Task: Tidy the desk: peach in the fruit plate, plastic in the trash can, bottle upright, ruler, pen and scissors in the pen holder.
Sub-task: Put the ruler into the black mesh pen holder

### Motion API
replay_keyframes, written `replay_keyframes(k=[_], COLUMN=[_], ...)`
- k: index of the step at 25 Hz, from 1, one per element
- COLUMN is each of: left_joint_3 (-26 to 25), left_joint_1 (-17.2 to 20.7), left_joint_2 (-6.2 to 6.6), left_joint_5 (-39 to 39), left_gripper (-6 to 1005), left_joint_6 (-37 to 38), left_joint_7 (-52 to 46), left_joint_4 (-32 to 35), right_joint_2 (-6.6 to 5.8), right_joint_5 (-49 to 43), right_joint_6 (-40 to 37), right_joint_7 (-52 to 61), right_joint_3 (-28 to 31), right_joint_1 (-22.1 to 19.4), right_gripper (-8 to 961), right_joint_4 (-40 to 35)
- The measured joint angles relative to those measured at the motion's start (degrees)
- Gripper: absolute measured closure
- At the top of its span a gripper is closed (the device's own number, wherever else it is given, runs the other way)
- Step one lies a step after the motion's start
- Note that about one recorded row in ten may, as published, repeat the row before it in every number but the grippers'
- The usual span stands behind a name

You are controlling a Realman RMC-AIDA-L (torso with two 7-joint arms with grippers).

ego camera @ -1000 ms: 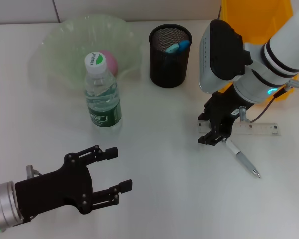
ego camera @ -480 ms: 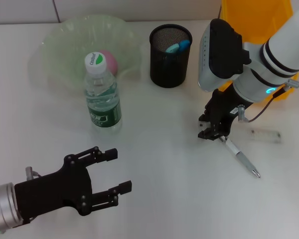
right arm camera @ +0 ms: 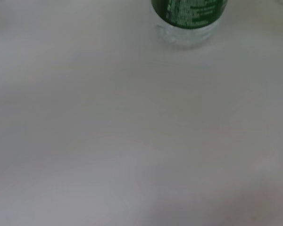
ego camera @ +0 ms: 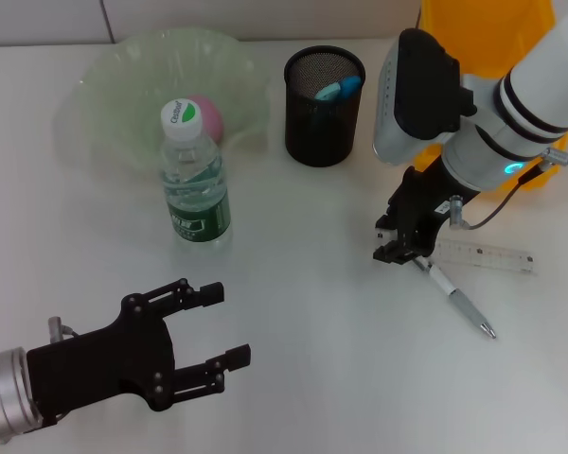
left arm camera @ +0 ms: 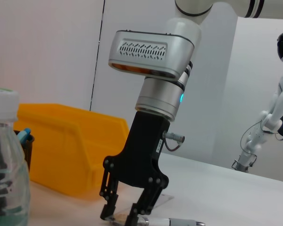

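Observation:
My right gripper is down on the table, its fingers closed across the left end of the clear ruler; the left wrist view shows this gripper from the side. The white pen lies just below it. In the black mesh pen holder stand blue scissors. The bottle stands upright, in front of the green fruit plate that holds the pink peach. Low at the left, my left gripper hangs open and holds nothing. Plastic is in view.
A yellow bin stands at the back right, behind my right arm. The right wrist view shows bare table and the base of the bottle. Another robot stands far off in the left wrist view.
My right gripper has closed at the ruler's end. The ruler has turned from level to slightly slanted. The left arm has not moved.

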Motion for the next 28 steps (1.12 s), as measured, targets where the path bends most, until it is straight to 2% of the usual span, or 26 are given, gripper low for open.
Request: replay_keyframes(k=[3, 4, 5, 8, 9, 10, 12, 14, 15, 18, 21, 23, 24, 25, 26, 27, 28], left_joint_3=[-0.02, -0.13, -0.13, -0.33, -0.36, -0.36, -0.36, -0.33, -0.33, -0.34, -0.39, -0.47, -0.64, -0.72, -0.72, -0.72, -0.78], left_joint_1=[0.0, 0.0, 0.0, 0.02, 0.06, 0.06, 0.09, 0.09, 0.09, 0.1, 0.09, 0.06, 0.02, 0.02, 0.02, 0.02, 0.0], left_joint_2=[0.01, 0.01, 0.01, 0.01, 0.01, 0.01, 0.01, 0.01, 0.01, 0.01, 0.01, 0.0, 0.0, 0.01, 0.01, 0.01, 0.01], left_joint_5=[0.0, 0.0, 0.0, 0.0, 0.0, 0.0, 0.0, 0.0, 0.0, 0.0, 0.0, -0.11, -0.28, -0.34, -0.34, -0.34, -0.35], left_gripper=[227, 227, 227, 227, 227, 227, 227, 227, 227, 227, 227, 226, 226, 226, 226, 226, 226], left_joint_6=[0.53, 0.87, 0.87, 1.18, 1.26, 1.26, 1.29, 1.33, 1.33, 1.37, 1.37, 1.39, 1.64, 1.78, 1.78, 1.78, 1.9], left_joint_7=[0.01, 0.01, 0.01, 0.01, 0.03, 0.03, 0.14, 0.37, 0.37, 0.55, 0.59, 0.6, 0.6, 0.58, 0.58, 0.58, 0.47], left_joint_4=[0.04, 0.06, 0.06, 0.07, 0.08, 0.08, 0.08, 0.08, 0.08, 0.08, 0.08, 0.08, 0.24, 0.39, 0.39, 0.39, 0.62], right_joint_2=[-0.12, -0.23, -0.23, -0.33, -0.25, -0.25, -0.2, -0.2, -0.2, -0.24, -0.28, -0.22, -0.17, -0.17, -0.15, -0.07, -0.07], right_joint_5=[0.02, 0.03, 0.03, 0.04, 0.27, 0.27, 1.82, 7.26, 7.26, 18.13, 31.38, 40.8, 48.76, 48.76, 52.97, 61.19, 61.19], right_joint_6=[-1.86, -3.74, -3.74, -7.67, -9.65, -9.65, -10.17, -7.74, -7.74, -0.38, 8.1, 11.82, 13.68, 13.68, 14.27, 14.63, 14.63], right_joint_7=[2.19, 3.47, 3.47, 5.23, 6.61, 6.61, 8.43, 10.36, 10.36, 9.84, 4.74, -1.68, -8.74, -8.74, -12.99, -22.18, -22.18], right_joint_3=[0.3, 1.24, 1.24, 5.14, 8.21, 8.21, 10.86, 14.14, 14.14, 15.51, 15.17, 15.08, 15.02, 15.02, 14.99, 14.66, 14.66], right_joint_1=[-0.87, -1.51, -1.51, -2.46, -3.0, -3.0, -4.0, -6.32, -6.32, -10.51, -14.47, -15.96, -16.44, -16.44, -16.53, -16.46, -16.46], right_gripper=[576, 576, 576, 576, 576, 576, 575, 575, 575, 575, 575, 576, 576, 576, 576, 576, 576], right_joint_4=[-4.35, -7.91, -7.91, -15.06, -20.24, -20.24, -25.94, -33.04, -33.04, -36.74, -35.57, -31.8, -26.86, -26.86, -24.22, -17.9, -17.9])
